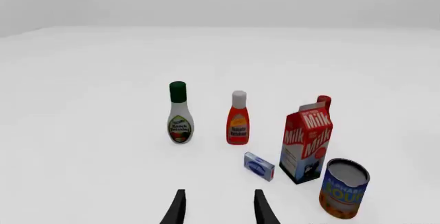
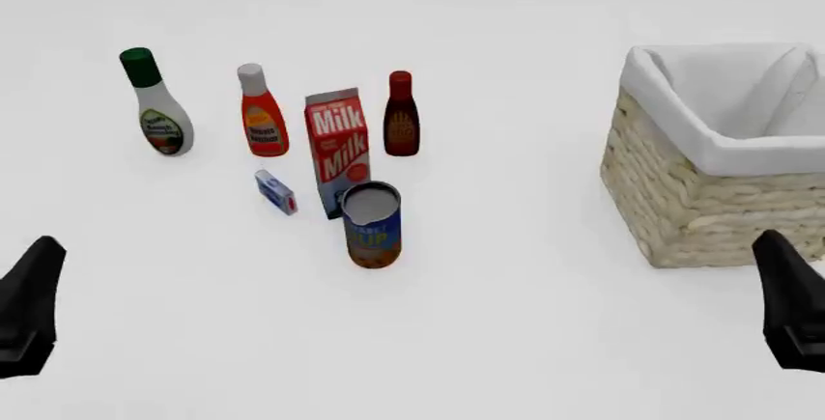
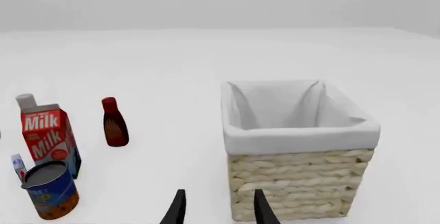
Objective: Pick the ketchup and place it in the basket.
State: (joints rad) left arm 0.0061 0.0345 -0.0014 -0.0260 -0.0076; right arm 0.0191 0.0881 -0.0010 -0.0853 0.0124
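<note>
The ketchup is an orange-red squeeze bottle with a white cap, standing upright at the back left of the table. The left wrist view shows the ketchup well ahead of my left gripper, which is open and holds nothing. The wicker basket with a white cloth lining stands at the right. In the right wrist view the basket is just beyond my right gripper, also open and holding nothing. From the front, the left gripper and right gripper hang low at the near corners.
A white bottle with green cap stands left of the ketchup. A milk carton, a dark red-brown bottle, a soup can and a small blue box cluster to its right and front.
</note>
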